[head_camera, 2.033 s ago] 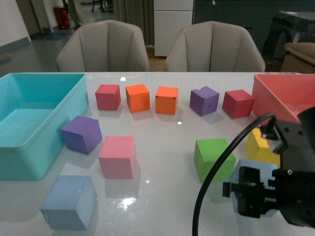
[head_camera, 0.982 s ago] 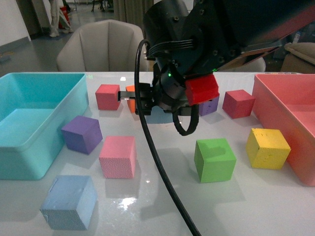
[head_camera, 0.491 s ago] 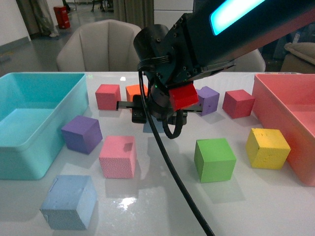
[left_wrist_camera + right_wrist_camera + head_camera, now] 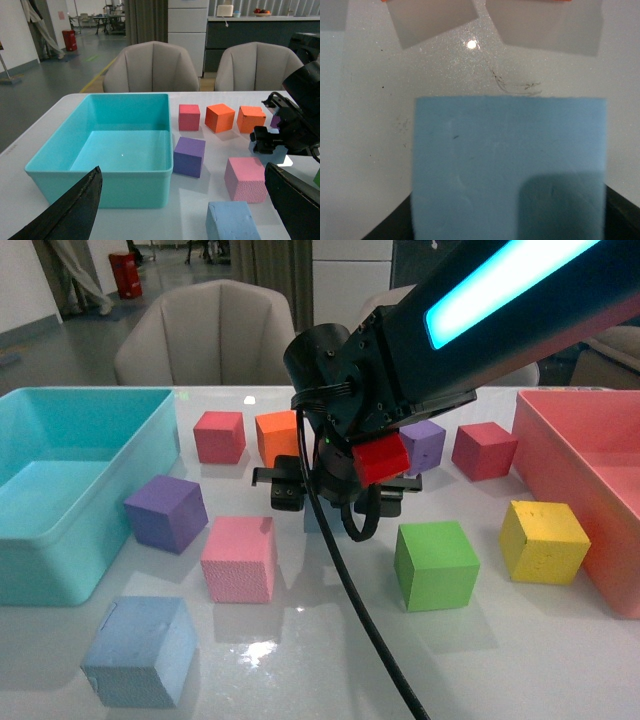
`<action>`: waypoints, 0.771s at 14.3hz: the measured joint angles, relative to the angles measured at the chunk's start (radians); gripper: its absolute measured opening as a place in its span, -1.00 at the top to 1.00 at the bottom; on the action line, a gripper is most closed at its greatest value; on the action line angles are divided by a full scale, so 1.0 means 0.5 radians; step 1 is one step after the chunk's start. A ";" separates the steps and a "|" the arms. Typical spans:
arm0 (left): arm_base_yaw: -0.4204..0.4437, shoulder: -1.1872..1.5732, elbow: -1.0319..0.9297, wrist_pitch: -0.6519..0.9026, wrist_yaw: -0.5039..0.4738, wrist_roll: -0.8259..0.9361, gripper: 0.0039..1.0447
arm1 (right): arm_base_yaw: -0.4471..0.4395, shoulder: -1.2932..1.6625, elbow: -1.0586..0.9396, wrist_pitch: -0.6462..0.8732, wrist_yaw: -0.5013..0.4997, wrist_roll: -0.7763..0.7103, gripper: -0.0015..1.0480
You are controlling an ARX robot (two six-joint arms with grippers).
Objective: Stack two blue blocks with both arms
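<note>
One pale blue block (image 4: 140, 650) lies free on the white table at the front left, and the left wrist view shows it as well (image 4: 231, 221). My right gripper (image 4: 338, 502) hangs low over the table's middle, opening around the other blue block (image 4: 510, 165). Only a sliver of that block (image 4: 312, 520) shows under the arm in the front view, and the left wrist view catches it from the side (image 4: 267, 152). I cannot tell whether it touches the table. My left gripper (image 4: 182, 175) is open and empty, well back from the free block.
A turquoise bin (image 4: 50, 565) stands at the left and a pink bin (image 4: 590, 470) at the right. Purple (image 4: 165, 512), pink (image 4: 238, 558), green (image 4: 436, 562) and yellow (image 4: 543, 540) cubes surround the right gripper. Red, orange and purple cubes line the back.
The right arm carried its blue block from the front right up and over to the table's middle, then lowered it between the pink and green cubes. The free blue block has not moved.
</note>
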 joint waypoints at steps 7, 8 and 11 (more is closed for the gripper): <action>0.000 0.000 0.000 0.000 0.000 0.000 -0.88 | 0.000 -0.157 -0.140 0.080 0.026 -0.026 -0.88; 0.000 0.000 0.000 0.000 0.000 0.000 -0.88 | 0.002 -0.237 -0.201 0.158 0.086 -0.073 -0.88; 0.000 0.000 0.000 0.000 0.001 0.000 -0.88 | 0.000 -0.507 -0.473 0.533 0.417 -0.300 -0.87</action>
